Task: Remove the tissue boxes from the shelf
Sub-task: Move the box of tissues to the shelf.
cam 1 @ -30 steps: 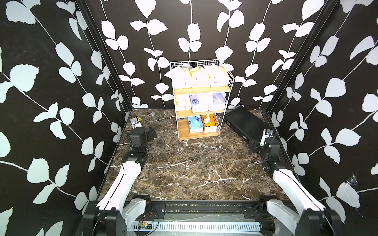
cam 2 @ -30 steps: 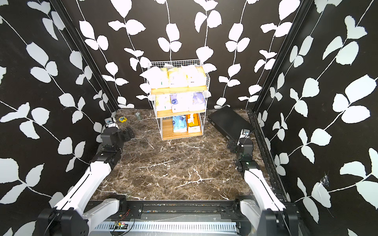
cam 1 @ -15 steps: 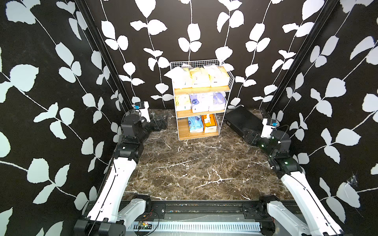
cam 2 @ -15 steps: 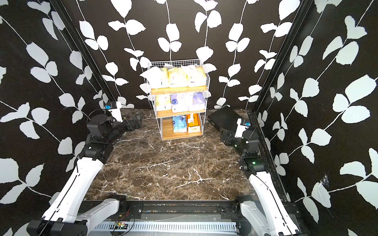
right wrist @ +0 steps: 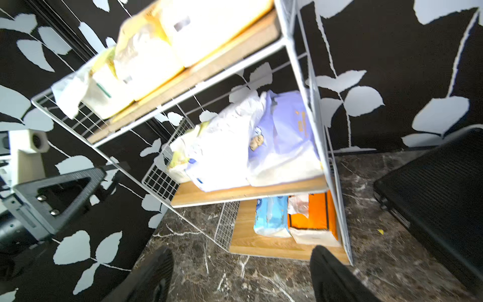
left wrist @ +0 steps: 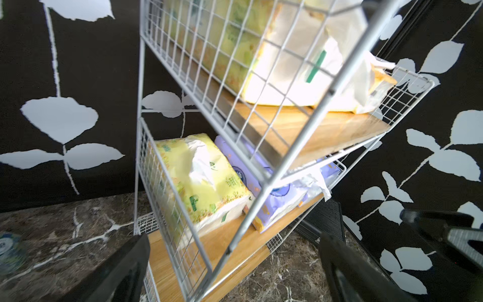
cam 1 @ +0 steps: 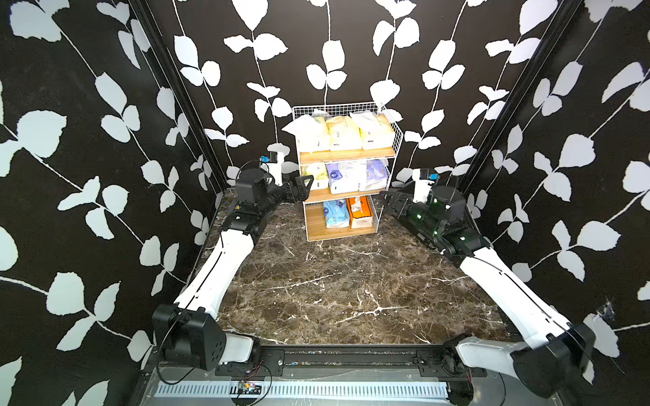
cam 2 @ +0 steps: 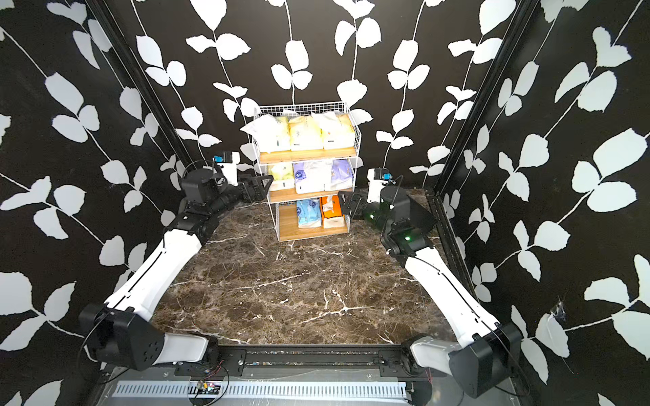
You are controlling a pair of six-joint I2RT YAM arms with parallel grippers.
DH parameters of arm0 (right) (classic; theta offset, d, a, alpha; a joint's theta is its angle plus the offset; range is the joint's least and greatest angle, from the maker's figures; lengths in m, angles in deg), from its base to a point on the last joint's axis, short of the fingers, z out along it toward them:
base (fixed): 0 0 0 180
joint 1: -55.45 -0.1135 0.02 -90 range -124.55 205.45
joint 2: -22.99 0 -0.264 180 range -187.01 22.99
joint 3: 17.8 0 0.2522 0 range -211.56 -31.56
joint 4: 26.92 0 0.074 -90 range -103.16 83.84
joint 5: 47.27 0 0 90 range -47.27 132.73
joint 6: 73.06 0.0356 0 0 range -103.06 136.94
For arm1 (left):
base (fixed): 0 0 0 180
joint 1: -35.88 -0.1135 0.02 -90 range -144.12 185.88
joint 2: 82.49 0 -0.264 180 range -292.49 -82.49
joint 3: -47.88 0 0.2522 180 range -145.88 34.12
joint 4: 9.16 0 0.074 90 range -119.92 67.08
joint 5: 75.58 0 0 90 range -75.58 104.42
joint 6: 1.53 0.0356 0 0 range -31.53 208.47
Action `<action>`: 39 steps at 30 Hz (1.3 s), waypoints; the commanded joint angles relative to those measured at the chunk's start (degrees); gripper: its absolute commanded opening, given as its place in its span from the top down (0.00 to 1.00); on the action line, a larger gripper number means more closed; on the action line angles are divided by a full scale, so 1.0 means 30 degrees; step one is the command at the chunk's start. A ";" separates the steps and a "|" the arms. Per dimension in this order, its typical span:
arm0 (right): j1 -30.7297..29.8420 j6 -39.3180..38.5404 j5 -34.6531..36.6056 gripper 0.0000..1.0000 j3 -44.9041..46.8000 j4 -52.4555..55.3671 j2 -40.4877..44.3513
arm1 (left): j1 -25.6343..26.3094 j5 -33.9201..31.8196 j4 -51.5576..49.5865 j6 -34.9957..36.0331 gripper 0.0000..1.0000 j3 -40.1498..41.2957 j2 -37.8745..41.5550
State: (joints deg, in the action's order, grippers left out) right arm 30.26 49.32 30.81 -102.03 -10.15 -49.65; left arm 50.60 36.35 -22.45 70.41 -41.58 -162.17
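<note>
The shelf (cam 1: 346, 155) (cam 2: 307, 154) stands at the back of the marble table, and tissue boxes fill all three tiers. Pale yellow packs (cam 1: 343, 133) lie on top. A yellow pack (left wrist: 201, 177) and lavender-white packs (right wrist: 261, 146) sit in the middle. A light blue pack (right wrist: 271, 217) and an orange box (right wrist: 311, 217) are at the bottom. My left gripper (cam 1: 302, 188) (left wrist: 235, 274) is open at the shelf's left front corner, level with the middle tier, its post between the fingers. My right gripper (cam 1: 390, 202) (right wrist: 240, 277) hangs open by the shelf's right side, holding nothing.
A large flat black case (right wrist: 439, 188) (cam 2: 422, 211) lies on the table right of the shelf, under my right arm. A small round blue-white thing (left wrist: 7, 251) lies on the marble left of the shelf. Leaf-patterned walls close in on three sides.
Both arms have risen from low folded poses and stretched towards the shelf, the left to its left front corner, the right to its right side.
</note>
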 commanded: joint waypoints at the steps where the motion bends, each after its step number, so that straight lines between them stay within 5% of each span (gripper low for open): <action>1: -0.0680 0.0466 0.0399 0.18 -0.2543 -0.1235 -0.0782 | 0.0477 0.0492 0.0336 0.1096 0.01 -0.0798 -0.0052; 25: -0.1827 0.0302 -0.0663 0.21 -1.4234 -0.0809 -0.8651 | 0.0571 0.0731 0.0725 0.1433 0.01 0.0808 0.0335; 32: -0.2043 -0.0759 0.1803 0.24 -1.7350 0.1624 -1.0707 | 0.0542 0.0570 0.0735 0.1597 0.01 0.1079 0.0660; 39: -0.2882 -0.2952 0.8107 0.25 -1.9387 0.4465 -1.1422 | 0.0542 0.0244 0.0475 0.1992 0.01 0.1311 0.1126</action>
State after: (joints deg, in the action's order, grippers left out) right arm 22.26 44.10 45.61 -155.69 0.84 -83.81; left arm 52.33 37.45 -21.38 75.13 -38.43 -161.91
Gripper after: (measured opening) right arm 0.749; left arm 0.990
